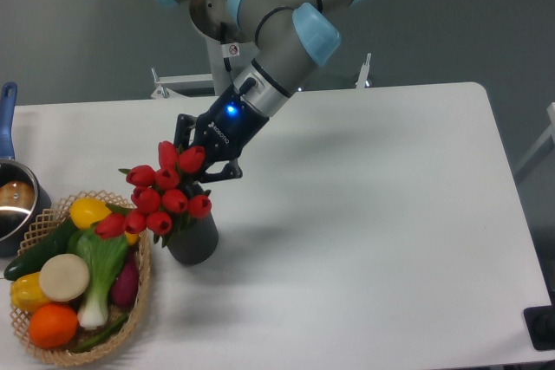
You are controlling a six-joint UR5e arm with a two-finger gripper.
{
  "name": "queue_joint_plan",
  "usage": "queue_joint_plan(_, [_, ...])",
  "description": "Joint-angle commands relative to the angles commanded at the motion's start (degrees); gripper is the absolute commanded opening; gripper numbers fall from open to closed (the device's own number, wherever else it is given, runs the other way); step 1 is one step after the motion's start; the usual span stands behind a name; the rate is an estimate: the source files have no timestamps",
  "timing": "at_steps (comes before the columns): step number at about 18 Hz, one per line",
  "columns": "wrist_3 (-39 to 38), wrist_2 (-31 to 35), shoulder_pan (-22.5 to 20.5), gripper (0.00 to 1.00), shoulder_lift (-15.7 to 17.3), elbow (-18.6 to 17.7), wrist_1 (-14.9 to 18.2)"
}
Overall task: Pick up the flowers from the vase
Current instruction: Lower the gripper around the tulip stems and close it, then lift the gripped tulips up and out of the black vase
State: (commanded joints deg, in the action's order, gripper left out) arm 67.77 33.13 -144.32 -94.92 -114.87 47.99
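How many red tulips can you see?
10 in the flowers that I can tell apart: two at the top beside the gripper, five in the middle, three low on the left above the basket. More may hide behind them.

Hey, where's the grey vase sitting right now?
The vase stands on the left part of the white table, just right of the wicker basket, with the red flowers above it.
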Motion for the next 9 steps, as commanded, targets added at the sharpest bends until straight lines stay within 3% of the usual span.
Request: queue_joint_plan(9, [-7.5,-1.5,-0.8,0.00,1.9,1.1,0.0])
